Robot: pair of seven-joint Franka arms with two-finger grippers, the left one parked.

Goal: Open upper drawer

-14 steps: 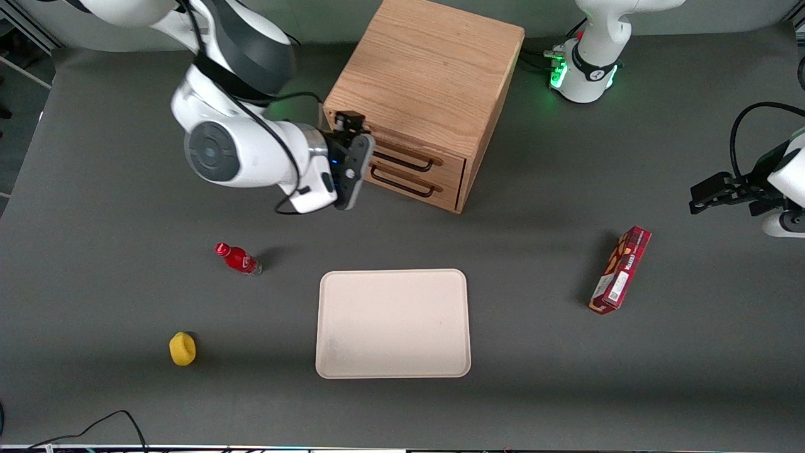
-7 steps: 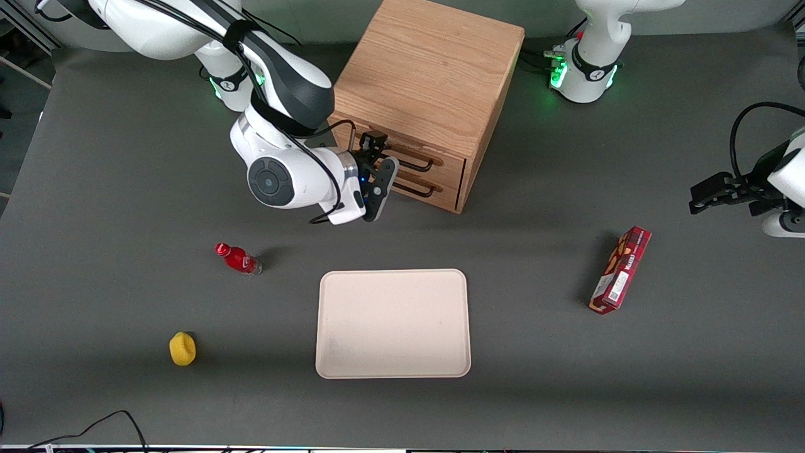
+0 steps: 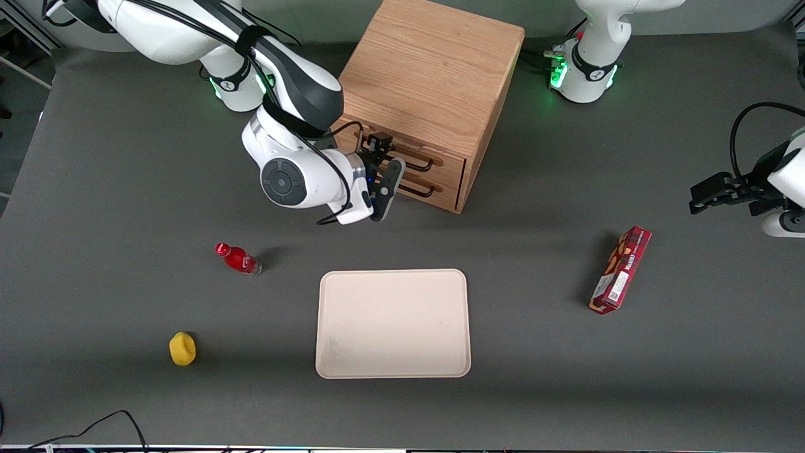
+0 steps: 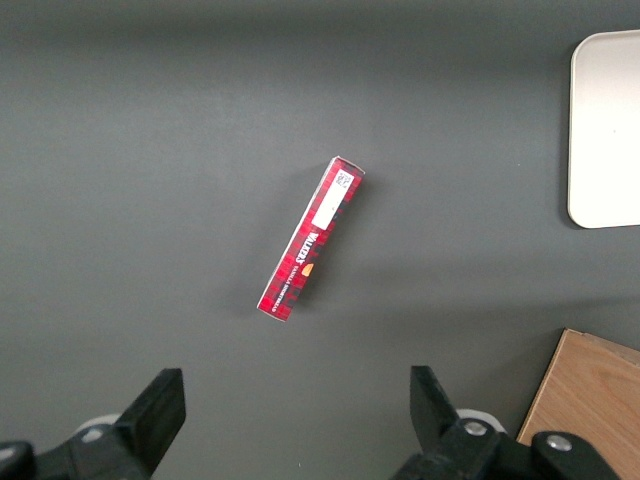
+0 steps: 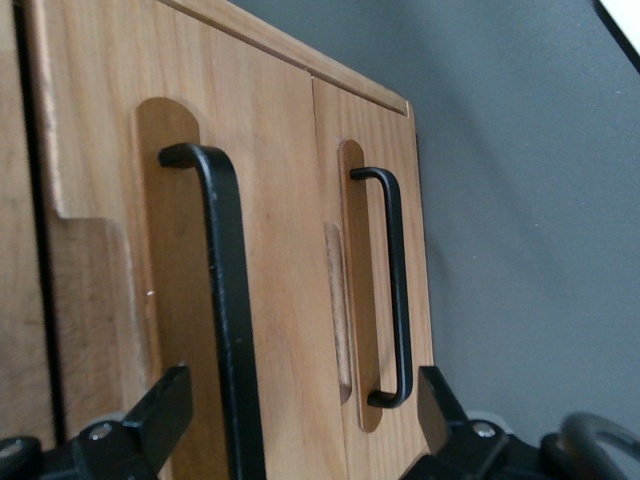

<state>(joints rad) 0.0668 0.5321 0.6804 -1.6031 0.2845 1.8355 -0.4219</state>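
Observation:
The wooden cabinet point(image 3: 431, 75) stands at the back of the table. Its upper drawer point(image 3: 443, 165) is shut, with a black bar handle point(image 3: 420, 165). The lower drawer point(image 3: 440, 187) sits just beneath it, also shut. My right gripper point(image 3: 396, 177) is open, right in front of the drawer fronts at handle height. In the right wrist view the gripper point(image 5: 300, 440) is close to the wood. The upper drawer's handle point(image 5: 228, 300) runs between its open fingers point(image 5: 150, 420), near one of them. The lower drawer's handle point(image 5: 396, 290) shows beside it.
A beige tray point(image 3: 393, 324) lies nearer the front camera than the cabinet. A red bottle point(image 3: 238, 258) and a yellow object point(image 3: 182, 348) lie toward the working arm's end. A red box point(image 3: 620, 270) lies toward the parked arm's end, and also shows in the left wrist view point(image 4: 311, 238).
My right arm has swung sideways along the cabinet front toward the parked arm's end, bringing the gripper from the cabinet's corner to in front of the drawer handles. The drawers have not moved.

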